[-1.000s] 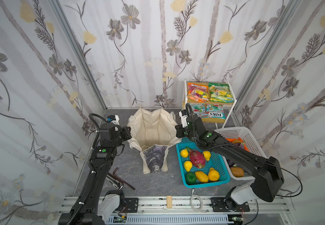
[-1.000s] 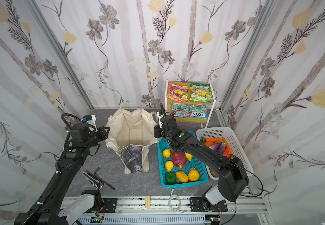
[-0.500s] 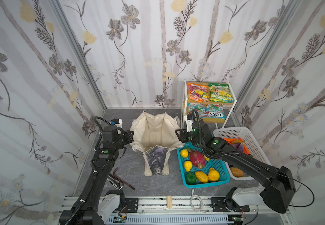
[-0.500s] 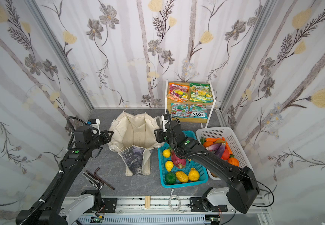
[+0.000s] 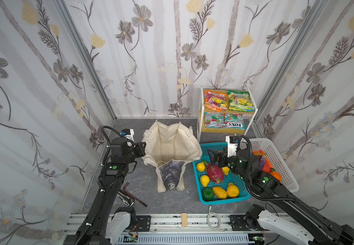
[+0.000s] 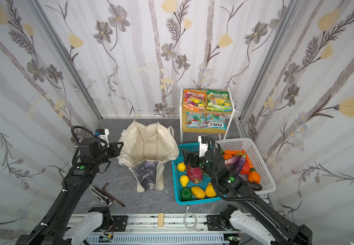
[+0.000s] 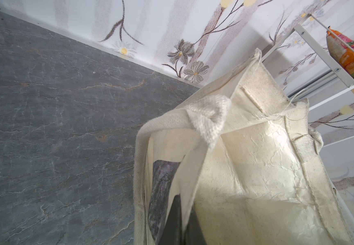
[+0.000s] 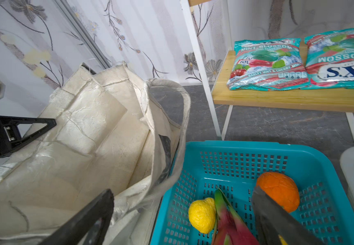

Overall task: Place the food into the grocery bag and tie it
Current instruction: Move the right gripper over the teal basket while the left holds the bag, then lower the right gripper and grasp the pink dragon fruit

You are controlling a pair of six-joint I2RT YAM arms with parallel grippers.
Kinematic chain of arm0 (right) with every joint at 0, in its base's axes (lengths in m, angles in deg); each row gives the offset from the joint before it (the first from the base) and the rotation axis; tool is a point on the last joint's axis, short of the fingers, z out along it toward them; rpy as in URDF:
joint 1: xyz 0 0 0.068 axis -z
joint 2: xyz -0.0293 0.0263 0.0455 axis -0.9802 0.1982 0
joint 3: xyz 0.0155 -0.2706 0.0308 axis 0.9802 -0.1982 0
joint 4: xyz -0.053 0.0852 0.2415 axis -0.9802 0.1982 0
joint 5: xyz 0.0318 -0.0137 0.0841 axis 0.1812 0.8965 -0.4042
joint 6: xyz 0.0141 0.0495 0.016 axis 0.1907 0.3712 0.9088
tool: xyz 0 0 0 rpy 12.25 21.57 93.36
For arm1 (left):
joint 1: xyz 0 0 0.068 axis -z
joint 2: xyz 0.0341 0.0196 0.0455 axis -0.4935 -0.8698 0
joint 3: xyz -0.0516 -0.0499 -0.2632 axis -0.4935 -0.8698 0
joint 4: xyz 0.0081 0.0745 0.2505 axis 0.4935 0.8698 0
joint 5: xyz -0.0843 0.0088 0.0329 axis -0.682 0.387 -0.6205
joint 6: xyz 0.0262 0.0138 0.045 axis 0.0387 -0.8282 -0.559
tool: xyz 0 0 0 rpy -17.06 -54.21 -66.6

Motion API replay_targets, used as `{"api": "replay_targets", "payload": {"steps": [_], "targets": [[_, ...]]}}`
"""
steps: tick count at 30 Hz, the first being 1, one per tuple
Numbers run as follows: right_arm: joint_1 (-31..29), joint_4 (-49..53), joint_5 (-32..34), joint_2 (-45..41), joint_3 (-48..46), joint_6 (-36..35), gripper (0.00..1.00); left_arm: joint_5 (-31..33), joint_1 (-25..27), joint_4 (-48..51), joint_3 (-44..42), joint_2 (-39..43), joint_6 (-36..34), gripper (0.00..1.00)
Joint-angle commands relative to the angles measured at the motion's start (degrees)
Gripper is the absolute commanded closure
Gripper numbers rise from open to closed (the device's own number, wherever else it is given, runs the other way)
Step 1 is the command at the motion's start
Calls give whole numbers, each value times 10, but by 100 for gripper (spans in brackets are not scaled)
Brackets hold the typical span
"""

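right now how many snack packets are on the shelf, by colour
orange packet: 1
green packet: 1
teal packets: 2
total: 4

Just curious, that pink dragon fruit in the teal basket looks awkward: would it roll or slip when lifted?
It probably won't roll far: the dragon fruit is elongated and lies between yellow fruits. Its green tips look thin and bendy, so gripping the plump middle seems safer. The skin looks fairly smooth, so it might slip a little.
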Motion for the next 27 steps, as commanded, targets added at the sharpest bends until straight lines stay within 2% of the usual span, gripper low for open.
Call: {"api": "replay_targets", "payload": {"steps": [1, 6, 11, 18, 27], "targets": [[18, 28, -7, -18, -41, 32, 0, -10, 0, -7, 1, 0, -8, 100], [57, 50, -78, 5, -77, 33, 0, -9, 0, -6, -6, -7, -9, 100], [61, 55, -117, 7, -91, 25, 0, -8, 1, -5, -12, -8, -15, 100], [70, 59, -108, 69, -95, 13, 0, -16, 0, -4, -17, -14, -14, 100], [78, 29, -147, 169, -88, -8, 0, -6, 0, -2, -21, -9, -11, 100]]}}
